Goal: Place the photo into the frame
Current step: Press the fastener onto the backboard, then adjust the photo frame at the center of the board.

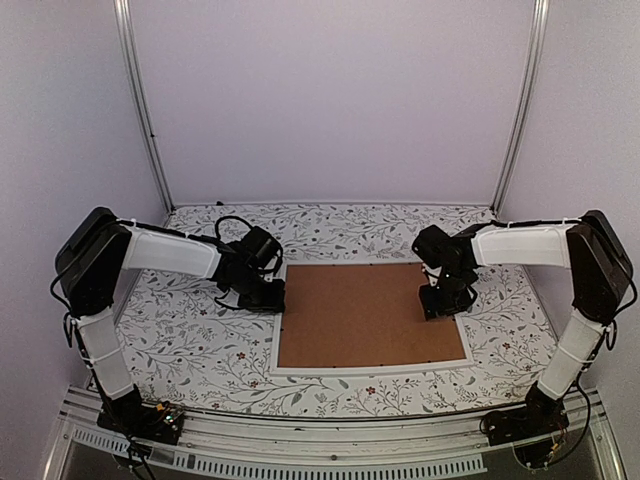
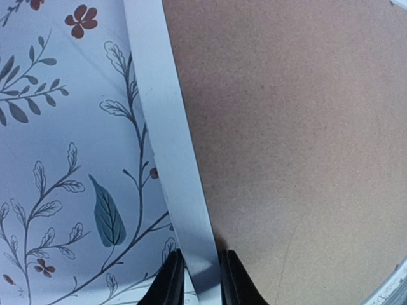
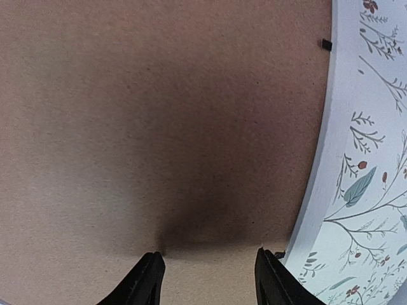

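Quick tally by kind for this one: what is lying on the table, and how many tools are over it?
White frame: 1
Brown backing board: 1
Tools: 2 (left tool, right tool)
Total: 4

A table covered by a pale cloth (image 1: 190,340) printed with grey leafy stems and small dark red flowers. A large brown backing board (image 1: 365,315), plain and matt like pressed fibre, lies flat in the middle of the cloth, its long sides running left to right. Plain pale lilac walls (image 1: 330,100) enclose the table behind and at both sides. Two slim metal posts (image 1: 140,110) rise from the far corners. A slotted metal rail (image 1: 330,445) runs along the near edge.
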Tool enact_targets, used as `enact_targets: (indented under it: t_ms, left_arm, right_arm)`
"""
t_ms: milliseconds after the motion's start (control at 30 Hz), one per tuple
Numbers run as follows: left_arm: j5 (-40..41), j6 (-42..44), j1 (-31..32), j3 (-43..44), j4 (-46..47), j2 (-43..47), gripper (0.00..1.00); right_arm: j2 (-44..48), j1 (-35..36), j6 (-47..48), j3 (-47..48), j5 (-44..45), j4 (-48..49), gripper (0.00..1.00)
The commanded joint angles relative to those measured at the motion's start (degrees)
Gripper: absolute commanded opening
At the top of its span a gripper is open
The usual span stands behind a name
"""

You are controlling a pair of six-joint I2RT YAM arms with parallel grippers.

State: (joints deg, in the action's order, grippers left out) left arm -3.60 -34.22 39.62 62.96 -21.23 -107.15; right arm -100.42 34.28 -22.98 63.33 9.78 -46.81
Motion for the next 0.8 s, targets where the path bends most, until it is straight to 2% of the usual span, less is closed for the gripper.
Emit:
enact_targets:
  t_ms: [0, 167, 267, 333, 367, 433, 567, 767]
  left_arm:
    - [1.27, 1.57, 0.73, -0.77, -0.39, -2.62, 0.22]
    - [2.72, 1.95, 0.72, -0.20, -0.41, -0.72, 0.34]
    - [3.42, 2.05, 0.75, 0.35, -0.43, 0.83, 0.47]
    - [5.70, 2.05, 0.84, 0.66, -0.51, 2.17, 0.61]
    - [6.61, 2.05, 0.93, 0.81, -0.68, 2.95, 0.71]
    - [8.49, 2.27, 1.06, 1.25, -1.27, 4.56, 0.80]
    - [10.72, 3.48, 2.00, 1.25, -1.55, 8.46, 0.84]
    - [10.62, 7.34, 7.38, -1.16, 3.78, 14.33, 0.91]
  right_arm:
    - [5.26, -4.42, 1.00, -1.73, -6.37, 4.54, 0.54]
    - [8.00, -12.22, 4.20, -5.35, -14.63, 9.89, 0.54]
    - [7.81, -15.47, 5.40, -6.81, -17.22, 12.22, 0.55]
    - [7.21, -16.70, 5.53, -7.42, -18.20, 13.60, 0.55]
    - [6.94, -17.22, 5.52, -7.91, -18.77, 14.31, 0.55]
    - [5.95, -17.97, 5.54, -8.49, -19.53, 15.51, 0.54]
    - [4.71, -18.99, 6.00, -9.15, -20.55, 16.97, 0.52]
    - [3.62, -20.05, 6.93, -9.80, -21.14, 18.34, 0.40]
